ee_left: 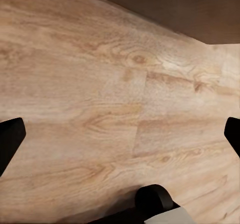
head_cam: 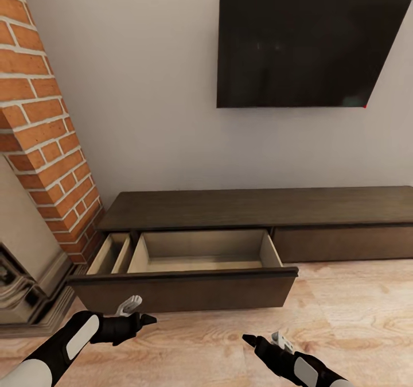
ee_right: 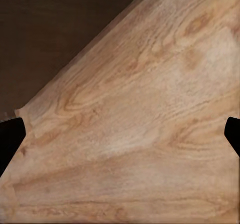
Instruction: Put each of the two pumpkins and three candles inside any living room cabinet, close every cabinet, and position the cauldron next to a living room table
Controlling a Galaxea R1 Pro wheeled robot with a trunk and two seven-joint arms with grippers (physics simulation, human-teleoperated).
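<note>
Both grippers, left (head_cam: 150, 319) and right (head_cam: 248, 339), hover spread wide and empty above the pale wood floor (head_cam: 355, 312), just short of the dark-brown cabinet (head_cam: 252, 206), whose left drawer (head_cam: 189, 289) stands pulled out toward them, beige interior bare, below a wall-mounted television (head_cam: 304, 45).

The cabinet (head_cam: 258, 209) is cut off by the right edge of the head view, so its full length cannot be seen. The floor of its open drawer (head_cam: 203, 252) is partly hidden behind the drawer front. The television (head_cam: 310, 45) is cropped at the right. The fireplace (head_cam: 28, 272) is cut by the left edge. In both wrist views the fingertips (ee_left: 10, 139) (ee_right: 10, 136) are clipped at the edges, seemingly spread wide.
</note>
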